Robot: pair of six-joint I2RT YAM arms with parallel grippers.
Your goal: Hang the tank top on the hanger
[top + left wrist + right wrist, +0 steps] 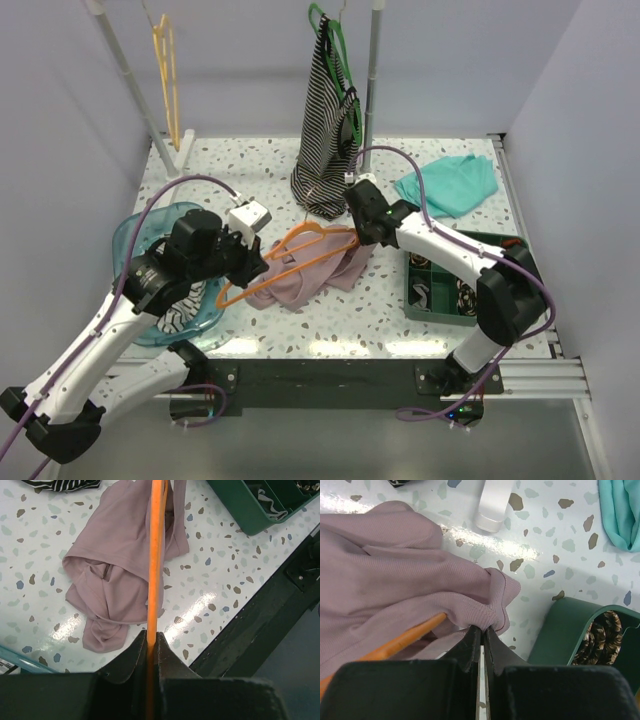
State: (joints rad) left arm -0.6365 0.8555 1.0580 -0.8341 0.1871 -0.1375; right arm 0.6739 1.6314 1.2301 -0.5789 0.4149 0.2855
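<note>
The pink tank top (305, 278) lies crumpled in the middle of the table. The orange hanger (290, 262) lies across it, one end running into the cloth. My left gripper (252, 262) is shut on the hanger's bar (155, 580), with the tank top (115, 580) on the table beyond it. My right gripper (362, 238) is shut on a hemmed edge of the tank top (410, 570) and lifts it a little. In the right wrist view the orange hanger arm (395, 642) goes in under that cloth.
A striped top (325, 140) hangs on a green hanger (335, 35) at the back. A yellow hanger (165, 60) hangs back left. A teal cloth (450, 185) lies back right. A green bin (440, 285) stands right; a blue basket (150, 240) stands left.
</note>
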